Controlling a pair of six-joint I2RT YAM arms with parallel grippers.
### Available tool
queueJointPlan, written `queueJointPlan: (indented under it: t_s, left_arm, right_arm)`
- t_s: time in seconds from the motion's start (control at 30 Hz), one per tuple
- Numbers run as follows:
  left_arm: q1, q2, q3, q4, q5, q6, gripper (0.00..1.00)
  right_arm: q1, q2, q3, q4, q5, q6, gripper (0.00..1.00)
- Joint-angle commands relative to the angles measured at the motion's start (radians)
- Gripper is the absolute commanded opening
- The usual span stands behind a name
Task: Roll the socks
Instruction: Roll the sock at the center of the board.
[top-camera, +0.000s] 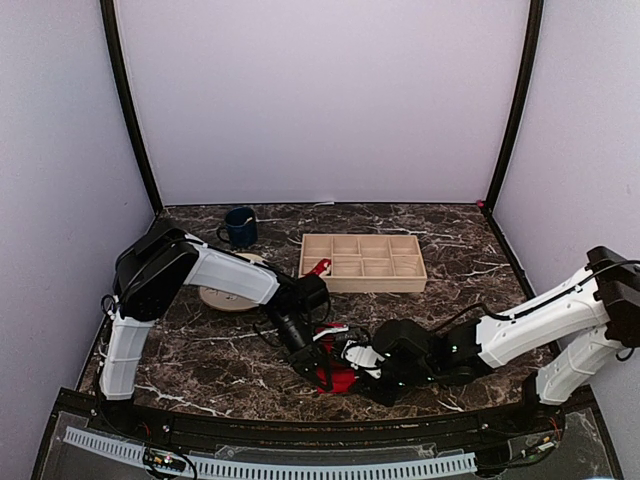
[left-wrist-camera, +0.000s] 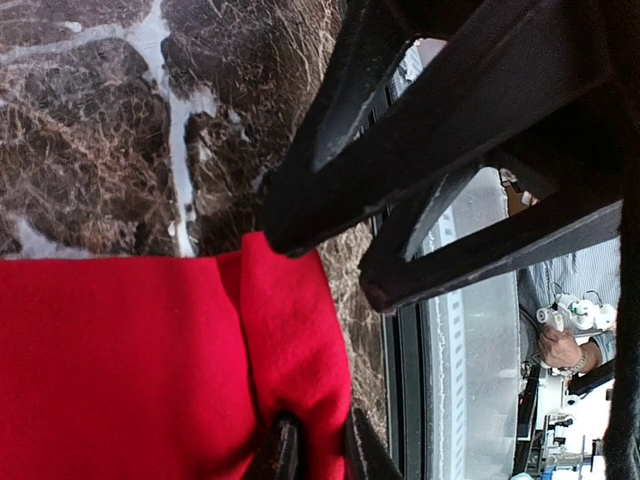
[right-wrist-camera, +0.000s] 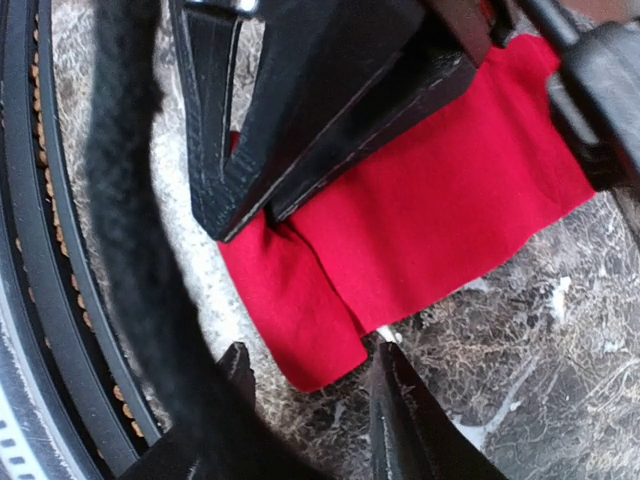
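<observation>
We see the left arm reach from its base at the near left, elbow raised, and stretch rightward and down to the middle of the near strip of the dark marbled desk (top-camera: 200, 345). The right arm comes in low from the near right, its forearm running almost level toward the left. The two wrists meet nearly tip to tip over the bright red soft fabric sock (right-wrist-camera: 430, 210).

The sock lies flat on the desk close to the near edge, between the two arms. One layer of red cloth overlaps another along a slanting edge; we cannot tell whether this is one sock folded or two stacked.

The left hand (left-wrist-camera: 322, 455) points down at the cloth. Its two dark fingers stand close together with a raised fold of the sock's edge pinched between them, so we read it as closed on the sock.

The right hand (right-wrist-camera: 312, 355) faces it from the other side, tilted low. Its fingers stand apart, straddling the sock's near corner without pressing it, so it is open.

Farther back we see a pale wooden compartment tray (top-camera: 362, 286), a dark blue mug (top-camera: 240, 227) and a beige round plate (top-camera: 218, 298) partly under the left forearm. A small red piece shows inside the tray's near-left compartment; we cannot tell what it is.
</observation>
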Motion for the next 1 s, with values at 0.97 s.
queueJointPlan:
  t_s: [0.97]
  left_arm:
    - [0.043, 0.021, -0.042, -0.034, -0.07, -0.006, 0.26]
  right_arm:
    - [-0.009, 0.179, 0.106, -0.007, -0.118, -0.172, 0.07]
